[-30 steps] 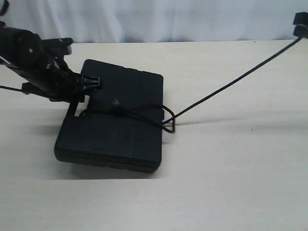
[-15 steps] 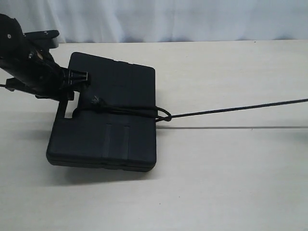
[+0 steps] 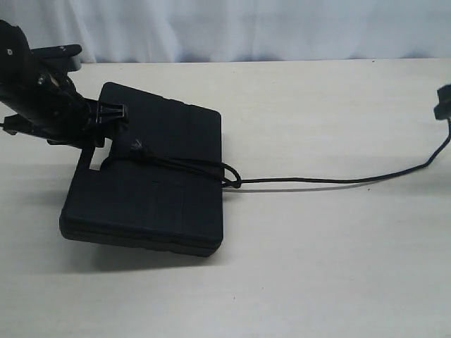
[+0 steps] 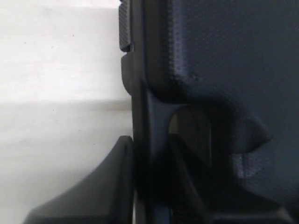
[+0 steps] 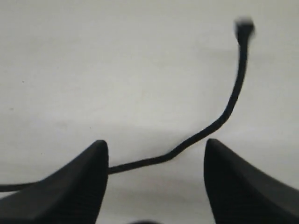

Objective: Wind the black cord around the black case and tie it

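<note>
Right claw [image 5: 155, 145] springs open, dropping the once-taut cord [image 3: 317, 181] slack on the surface [image 3: 317, 267]; left claw [image 4: 149, 142] clamps the case [image 3: 169, 190]

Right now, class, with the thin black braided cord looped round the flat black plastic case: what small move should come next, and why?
Probably open the left gripper and let go of the black case. The black cord crosses it, knotted at its edge, and trails slack on the pale table; the right gripper is open, holding nothing.

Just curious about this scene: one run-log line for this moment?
left end effector: gripping flat black plastic case | right end effector: open | thin black braided cord: looped round case, tail slack on beige table
</note>
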{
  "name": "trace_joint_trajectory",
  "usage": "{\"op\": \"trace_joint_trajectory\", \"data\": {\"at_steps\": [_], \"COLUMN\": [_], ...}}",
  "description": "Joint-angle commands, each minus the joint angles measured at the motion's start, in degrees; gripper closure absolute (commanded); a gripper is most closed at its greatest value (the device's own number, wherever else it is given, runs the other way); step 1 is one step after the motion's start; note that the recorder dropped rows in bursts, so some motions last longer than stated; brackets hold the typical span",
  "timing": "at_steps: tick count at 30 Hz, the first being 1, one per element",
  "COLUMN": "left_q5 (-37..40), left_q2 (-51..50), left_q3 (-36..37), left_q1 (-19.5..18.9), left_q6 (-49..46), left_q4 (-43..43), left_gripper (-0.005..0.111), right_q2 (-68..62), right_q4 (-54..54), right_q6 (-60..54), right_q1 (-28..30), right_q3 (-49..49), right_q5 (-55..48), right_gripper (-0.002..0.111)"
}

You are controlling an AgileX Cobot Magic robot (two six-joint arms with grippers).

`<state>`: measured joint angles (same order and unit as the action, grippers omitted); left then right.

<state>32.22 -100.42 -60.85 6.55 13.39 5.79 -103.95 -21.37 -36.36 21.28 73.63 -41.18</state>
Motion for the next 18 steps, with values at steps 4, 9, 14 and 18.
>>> {"op": "trace_joint_trajectory", "data": {"at_steps": [4,9,14,18], "left_q5": [-1.26,-1.26,-1.08,-1.08], "left_q2": [0.87,0.87,0.87,0.87], "left_q3": [-0.55,-0.55,-0.55,-0.55], "left_q1": [-0.18,-0.18,-0.18,-0.18], "left_q6": [-0.06,-0.06,-0.06,-0.06], "left_q4": [0.89,0.89,0.89,0.89], "left_gripper": [0.107,0.107,0.107,0.107], "right_q2": [1.97,-0.61,-5.48,-9.09], "right_q4": [-11.43,-1.53,7.51,8.13], "right_q6": [-23.88,-34.83,-35.22,-35.11], "right_q1": [-15.72,-30.3,-39.64,-42.9], "right_q3": [4.89,4.28,2.02,1.55], "right_q5": [-11.34,-14.54,-10.07,-5.69], "right_gripper": [0.061,0.061,0.062,0.062]}}
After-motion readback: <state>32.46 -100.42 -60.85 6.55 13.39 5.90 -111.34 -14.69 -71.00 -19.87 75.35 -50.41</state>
